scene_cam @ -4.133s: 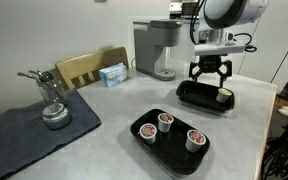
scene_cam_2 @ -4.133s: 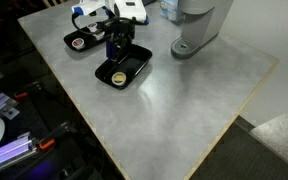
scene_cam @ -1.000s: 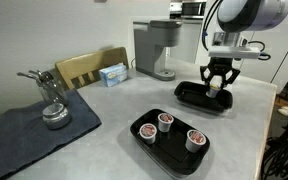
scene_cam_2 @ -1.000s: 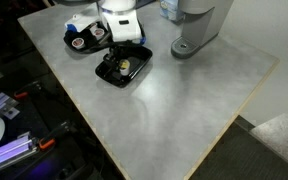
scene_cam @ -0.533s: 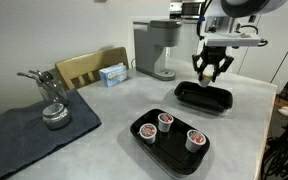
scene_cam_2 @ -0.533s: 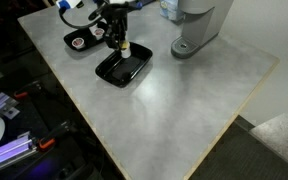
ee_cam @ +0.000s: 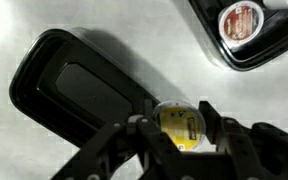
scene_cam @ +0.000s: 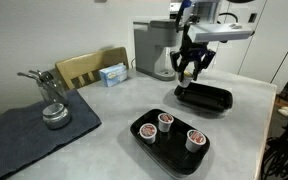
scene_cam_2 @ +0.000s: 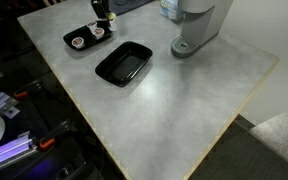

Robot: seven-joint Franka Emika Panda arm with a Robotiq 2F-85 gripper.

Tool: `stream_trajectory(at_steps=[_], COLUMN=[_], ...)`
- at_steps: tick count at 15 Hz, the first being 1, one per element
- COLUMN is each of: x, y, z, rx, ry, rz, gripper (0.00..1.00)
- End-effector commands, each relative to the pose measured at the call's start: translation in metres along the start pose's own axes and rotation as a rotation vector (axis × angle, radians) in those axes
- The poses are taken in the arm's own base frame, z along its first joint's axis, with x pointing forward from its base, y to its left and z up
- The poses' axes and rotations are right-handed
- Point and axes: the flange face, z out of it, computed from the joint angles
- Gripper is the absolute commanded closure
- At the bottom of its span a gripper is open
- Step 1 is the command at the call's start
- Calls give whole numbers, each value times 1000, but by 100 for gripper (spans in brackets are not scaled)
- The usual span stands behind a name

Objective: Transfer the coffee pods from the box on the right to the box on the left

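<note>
As gripper (scene_cam: 191, 68) pinches yellowish pod (ee_cam: 180, 127), aloft, black tray (ee_cam: 79, 95) nearby

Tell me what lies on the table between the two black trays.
Nothing: only bare tabletop separates the empty tray from the loaded tray, clear in both exterior views.

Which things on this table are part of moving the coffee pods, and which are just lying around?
In the job: claw, the yellowish pod it grips, empty black tray, second tray, its three pods.
Just lying about: coffee maker, blue box, metal utensil, dark cloth.
</note>
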Motion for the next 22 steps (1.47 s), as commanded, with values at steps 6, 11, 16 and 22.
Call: stream_trajectory(at_steps=[6, 11, 16, 22], x=[-72, -105, -136, -171], y=[-96, -120, -135, -138], z=[17, 33, 46, 77], rx=[-113, -174, -213, -280], ry=[-39, -76, -103, -159], rz=[-329, -464, -584, -689], gripper=[76, 76, 76, 76])
